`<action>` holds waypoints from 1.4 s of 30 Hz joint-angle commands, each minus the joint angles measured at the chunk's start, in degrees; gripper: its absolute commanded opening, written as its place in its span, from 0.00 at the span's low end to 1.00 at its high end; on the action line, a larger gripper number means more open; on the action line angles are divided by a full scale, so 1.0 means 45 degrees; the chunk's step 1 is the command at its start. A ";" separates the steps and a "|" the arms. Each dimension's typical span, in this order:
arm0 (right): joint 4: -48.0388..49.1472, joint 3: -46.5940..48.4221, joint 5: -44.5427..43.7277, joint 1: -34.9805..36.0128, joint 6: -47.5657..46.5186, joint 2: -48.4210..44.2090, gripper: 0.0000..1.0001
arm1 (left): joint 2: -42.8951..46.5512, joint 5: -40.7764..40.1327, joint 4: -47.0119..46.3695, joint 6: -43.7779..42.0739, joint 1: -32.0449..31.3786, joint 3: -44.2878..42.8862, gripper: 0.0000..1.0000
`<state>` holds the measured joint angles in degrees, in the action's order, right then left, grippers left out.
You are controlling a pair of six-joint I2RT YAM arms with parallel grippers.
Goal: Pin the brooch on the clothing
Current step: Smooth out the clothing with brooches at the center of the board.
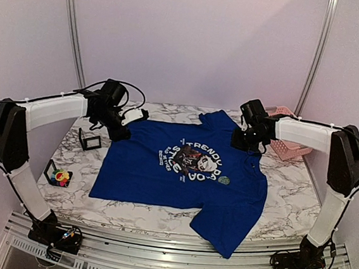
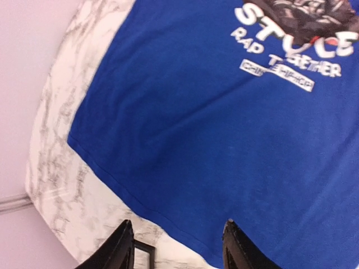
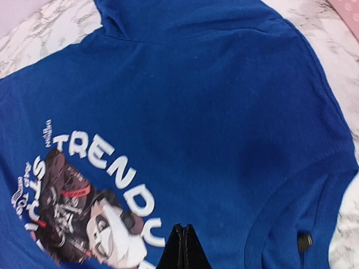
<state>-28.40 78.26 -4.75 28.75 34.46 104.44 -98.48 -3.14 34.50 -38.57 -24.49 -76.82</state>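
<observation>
Fingers of left gripper (image 2: 176, 240) spread, nothing between; clothing (image 1: 182, 173) edge runs under them, bare marble table (image 1: 287, 208) outboard. Right gripper (image 3: 180, 241) pressed together, empty, above chest print (image 3: 84, 196). Brooch (image 1: 61, 176) well apart from left gripper, back toward its base, at table's left edge.

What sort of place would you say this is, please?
Probably a robot lab test cell: two white-and-black arms bolted to an aluminium rail at a marble-patterned table, enclosed by plain pale walls.
</observation>
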 commanded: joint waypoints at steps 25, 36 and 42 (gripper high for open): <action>0.0369 0.5059 0.0602 -0.1645 -0.2789 0.6059 0.04 | 0.2077 0.0143 0.3306 0.0169 -0.0631 0.5350 0.53; 0.2890 0.3164 0.2654 0.0091 -0.4574 0.1290 0.77 | 0.3600 0.2247 0.6613 0.0153 0.1800 0.2269 0.88; 0.7020 -0.1553 0.4155 0.0269 -0.4351 -0.1646 0.99 | 0.4217 0.0350 0.8496 -0.0330 0.3804 0.2024 1.00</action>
<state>-9.50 82.19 8.21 30.61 15.27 102.15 -80.27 3.90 64.16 -39.05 -11.22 -66.46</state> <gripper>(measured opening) 0.986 0.994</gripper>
